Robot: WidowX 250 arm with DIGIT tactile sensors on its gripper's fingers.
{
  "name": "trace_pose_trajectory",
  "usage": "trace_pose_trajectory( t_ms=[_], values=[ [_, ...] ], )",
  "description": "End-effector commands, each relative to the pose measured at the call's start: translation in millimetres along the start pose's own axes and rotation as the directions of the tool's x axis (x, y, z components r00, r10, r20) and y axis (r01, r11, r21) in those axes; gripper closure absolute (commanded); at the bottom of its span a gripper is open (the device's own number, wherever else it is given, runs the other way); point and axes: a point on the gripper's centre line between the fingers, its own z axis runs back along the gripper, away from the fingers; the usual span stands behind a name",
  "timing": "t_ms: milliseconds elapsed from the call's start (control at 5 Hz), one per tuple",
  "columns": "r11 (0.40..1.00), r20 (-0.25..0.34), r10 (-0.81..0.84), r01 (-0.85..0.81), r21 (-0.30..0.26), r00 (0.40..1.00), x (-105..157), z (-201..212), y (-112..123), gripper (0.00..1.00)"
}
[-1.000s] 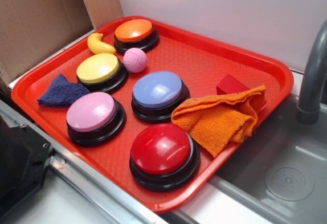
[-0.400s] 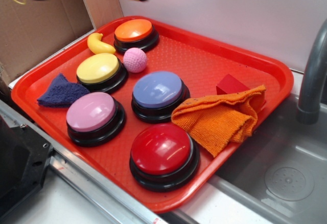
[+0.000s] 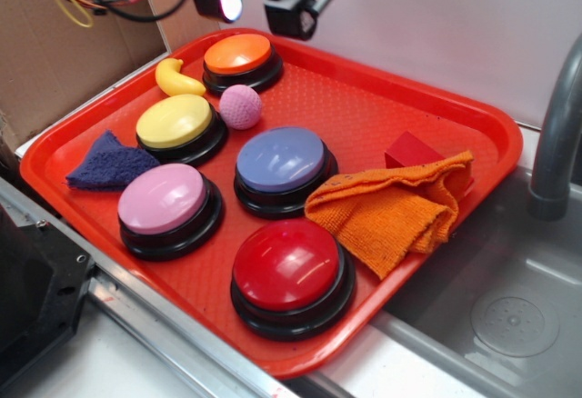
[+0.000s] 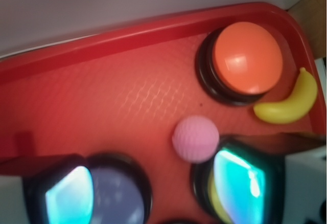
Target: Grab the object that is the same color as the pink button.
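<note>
The gripper (image 3: 255, 3) hangs above the tray's (image 3: 400, 98) far left corner, fingers (image 4: 69, 193) spread apart and holding nothing. The pink ball (image 3: 240, 107) rests on the tray between the orange button (image 3: 238, 55) and yellow button (image 3: 175, 122), just below the gripper. The pink button (image 3: 164, 199) sits at the near left.

The small pink ball (image 3: 240, 106) has a dimpled surface like a golf ball and sits free on the red tray (image 3: 364, 116), between the orange, yellow and lavender-blue buttons. The pink button (image 3: 164, 200), a smooth pale pink dome on a black base, stands upright near the tray's front edge.
</note>
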Motion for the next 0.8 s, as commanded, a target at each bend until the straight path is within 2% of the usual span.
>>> trace_pose_trajectory(
  t_ms=[0, 200, 600],
  values=[
    [0.997, 0.039, 0.001, -0.004, 0.077, 0.999, 18, -17, 14, 0.0],
    [0.993, 0.018, 0.021, -0.023, 0.12, 1.0, 18, -29, 23, 0.0],
    [0.989, 0.0, 0.005, -0.005, 0.146, 1.0, 8, -49, 36, 0.0]
  ],
)
